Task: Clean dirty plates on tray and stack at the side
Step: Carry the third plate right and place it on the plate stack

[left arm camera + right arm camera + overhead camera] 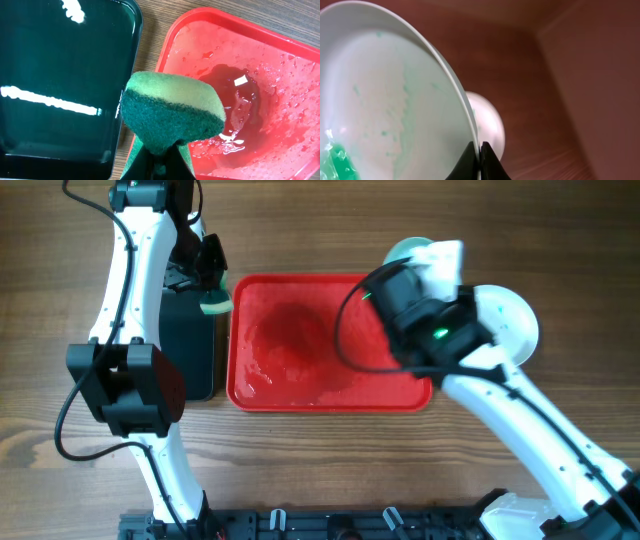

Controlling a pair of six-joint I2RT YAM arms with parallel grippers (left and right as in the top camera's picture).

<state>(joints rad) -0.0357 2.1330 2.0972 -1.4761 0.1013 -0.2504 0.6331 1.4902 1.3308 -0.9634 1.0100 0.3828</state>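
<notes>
Right gripper (479, 152): closed on the rim of 1 plate, the fingers pinching its edge.
Held plate (385, 100): off the far right corner of the tray (300, 340), tilted in the grip; faint teal streaks cross its face, with a denser green smear near its lower edge in the wrist view.
Second plate (515, 320): flat on the table (300, 470) just right of the tray, partly under the right arm; it looks white in the wrist view. Whether it is 1 plate or a stack I cannot tell.
Left gripper (160, 167): closed on 1 green sponge (172, 112), clamped from above.
Sponge place: above the tray's left rim, at the far left corner, between the tray and the black tray (190, 345).
Tray: red, wet, with water drops and a shallow puddle near its middle.
Black tray: just left of the tray, side by side with it, with a glossy dark surface.
Counts: 2 plates told apart, 1 sponge, 1 red tray, 1 black tray, 2 grippers.
</notes>
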